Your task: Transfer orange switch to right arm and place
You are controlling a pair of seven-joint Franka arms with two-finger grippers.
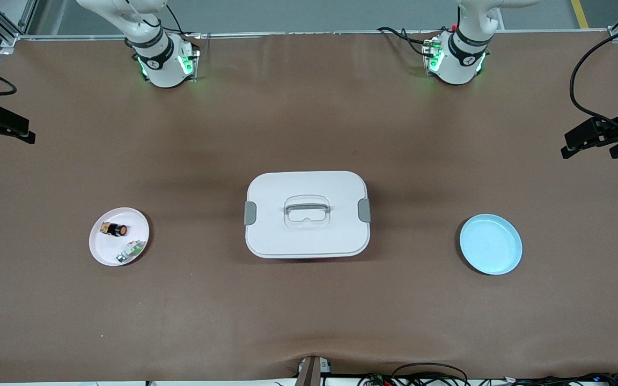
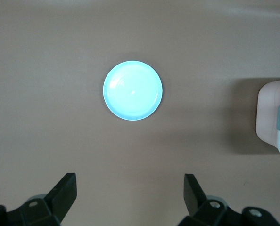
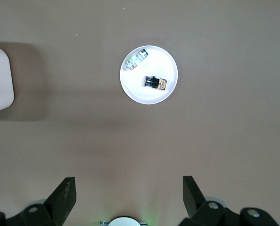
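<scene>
The orange switch (image 1: 116, 229), a tiny black block with a round orange face, lies on a pale pink plate (image 1: 104, 254) toward the right arm's end of the table. It also shows in the right wrist view (image 3: 155, 83) on that plate (image 3: 144, 96). My right gripper (image 3: 128, 181) is open and empty, high over bare table between its own base and the plate. My left gripper (image 2: 129, 181) is open and empty, high over bare table beside a light blue plate (image 2: 133, 90). Both grippers show in the front view.
A small green-and-white part (image 1: 131, 250) lies on the pink plate beside the switch. A white lidded box (image 1: 307, 214) with grey clasps stands mid-table. The empty blue plate (image 1: 490, 244) lies toward the left arm's end. My black grippers with cables hang at both table ends.
</scene>
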